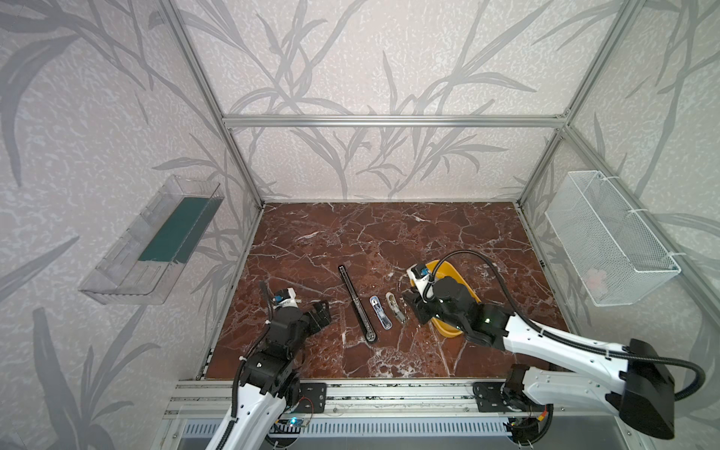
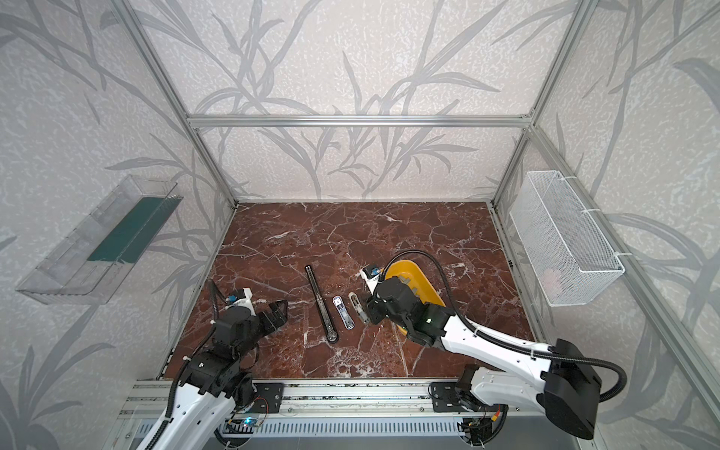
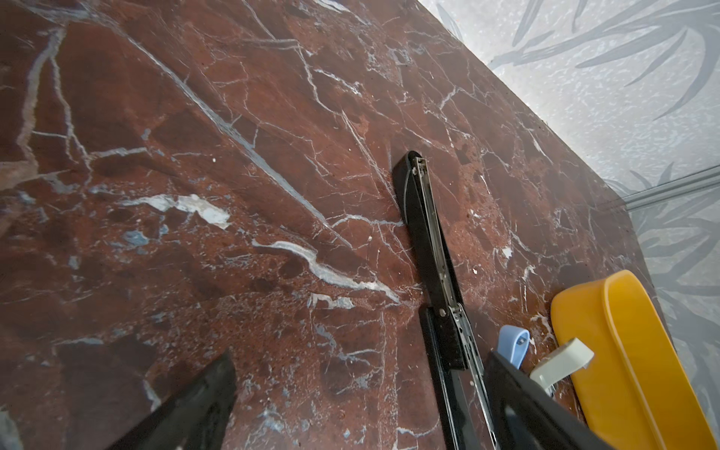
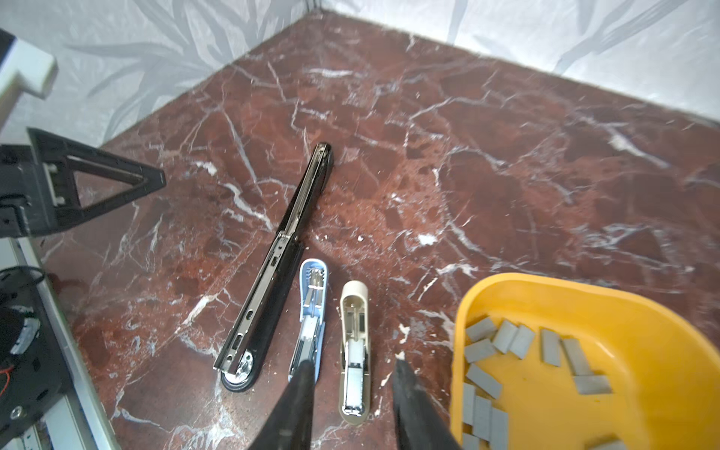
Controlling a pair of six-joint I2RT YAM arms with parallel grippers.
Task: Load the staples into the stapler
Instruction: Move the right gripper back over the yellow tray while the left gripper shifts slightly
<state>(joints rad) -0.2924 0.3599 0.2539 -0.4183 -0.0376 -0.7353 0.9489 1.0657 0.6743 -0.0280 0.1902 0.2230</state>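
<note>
Three staplers lie opened flat side by side mid-table: a long black one (image 1: 356, 304) (image 4: 280, 265), a small blue one (image 1: 380, 313) (image 4: 311, 296) and a small beige one (image 1: 396, 307) (image 4: 353, 311). Several grey staples (image 4: 506, 339) lie loose in a yellow tray (image 4: 643, 350) (image 1: 436, 269) to their right. My right gripper (image 4: 353, 366) (image 1: 413, 304) hovers over the near end of the beige stapler, jaws apart, holding nothing. A pale strip shows in that stapler's channel. My left gripper (image 3: 362, 393) (image 1: 321, 311) stands wide open and empty, left of the black stapler (image 3: 428, 241).
A clear plastic bin (image 1: 152, 241) with a green insert hangs on the left wall. A white mesh basket (image 1: 607, 237) hangs on the right wall. Aluminium frame posts edge the red marble table (image 1: 389, 233), and a rail (image 1: 389, 393) runs along its front.
</note>
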